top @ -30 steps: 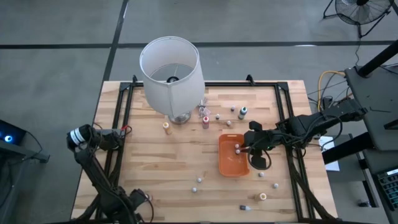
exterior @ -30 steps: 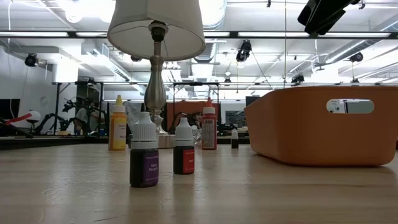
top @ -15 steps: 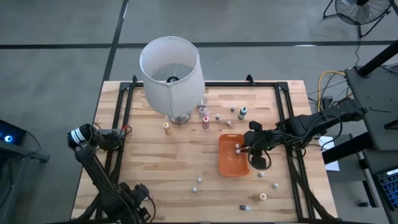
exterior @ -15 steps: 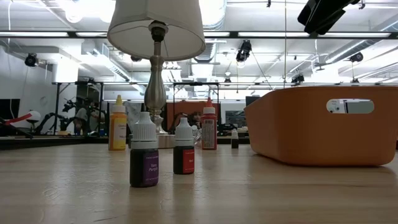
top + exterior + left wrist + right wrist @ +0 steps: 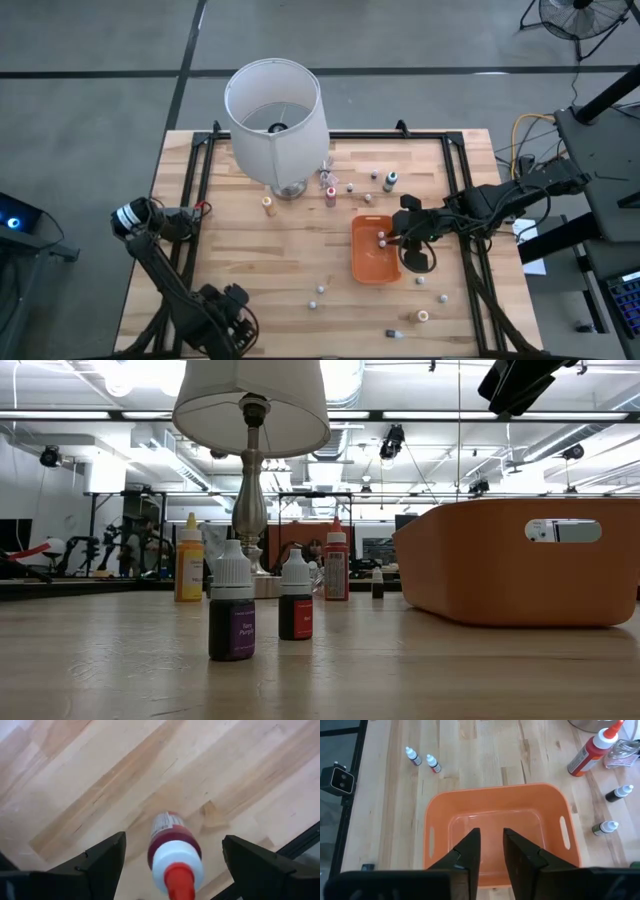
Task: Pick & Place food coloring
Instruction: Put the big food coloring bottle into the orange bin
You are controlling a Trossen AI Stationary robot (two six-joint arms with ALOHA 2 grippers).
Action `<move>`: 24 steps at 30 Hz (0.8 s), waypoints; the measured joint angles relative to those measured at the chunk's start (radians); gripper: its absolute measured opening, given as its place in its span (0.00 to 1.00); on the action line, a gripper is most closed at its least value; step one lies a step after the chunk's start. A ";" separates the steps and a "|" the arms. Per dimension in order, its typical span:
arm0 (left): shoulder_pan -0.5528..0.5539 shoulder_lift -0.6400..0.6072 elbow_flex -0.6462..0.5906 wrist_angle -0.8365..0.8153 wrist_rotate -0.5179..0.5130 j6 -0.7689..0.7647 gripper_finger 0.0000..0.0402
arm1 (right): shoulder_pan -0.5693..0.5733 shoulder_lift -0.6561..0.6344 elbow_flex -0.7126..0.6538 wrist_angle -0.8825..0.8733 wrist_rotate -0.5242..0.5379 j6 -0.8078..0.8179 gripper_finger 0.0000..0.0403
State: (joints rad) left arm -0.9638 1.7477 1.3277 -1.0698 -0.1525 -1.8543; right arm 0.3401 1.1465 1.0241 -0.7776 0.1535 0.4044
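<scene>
My left gripper [image 5: 174,840] stands open over the table's near left corner [image 5: 228,308], pointing down. A food coloring bottle [image 5: 172,847] with red contents, a white shoulder and a red nozzle stands upright on the wood between the two fingers, touching neither. My right gripper [image 5: 491,834] hovers over the orange tray [image 5: 368,266], its fingers a narrow gap apart with nothing between them. The tray holds two small white-capped bottles. Several other tiny food coloring bottles stand scattered on the table, among them a purple one [image 5: 232,615] and a red one [image 5: 296,605].
A lamp with a big white shade [image 5: 275,105] stands at the far left-centre. By its base are a yellow bottle [image 5: 267,203] and a taller red bottle [image 5: 330,195]. More bottles stand right of the tray [image 5: 443,297] and near the front edge [image 5: 423,316]. Black rails frame the table.
My left gripper has moved a little toward the table's right edge along the near side, and its wrist has turned. My right gripper has kept still over the tray.
</scene>
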 joint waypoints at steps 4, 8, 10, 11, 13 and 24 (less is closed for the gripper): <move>0.002 0.000 -0.014 0.066 0.004 -0.001 0.75 | 0.000 0.000 0.000 0.000 0.000 -0.006 0.20; 0.002 0.000 -0.015 0.076 0.004 -0.029 0.73 | -0.001 0.000 0.000 -0.001 0.002 -0.012 0.18; 0.002 0.000 -0.015 0.078 0.004 -0.032 0.71 | -0.001 0.000 0.000 -0.001 0.003 -0.012 0.17; 0.002 0.001 -0.016 0.077 0.004 -0.033 0.70 | -0.001 0.000 0.000 -0.001 0.003 -0.012 0.17; 0.002 0.001 -0.017 0.075 0.004 -0.042 0.67 | 0.000 0.000 0.000 -0.001 0.003 -0.012 0.17; 0.003 0.001 -0.022 0.074 0.029 -0.070 0.45 | 0.000 0.000 0.000 -0.001 0.003 -0.005 0.19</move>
State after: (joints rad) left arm -0.9611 1.7489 1.3054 -0.9955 -0.1238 -1.9240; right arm 0.3397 1.1465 1.0241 -0.7788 0.1566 0.3989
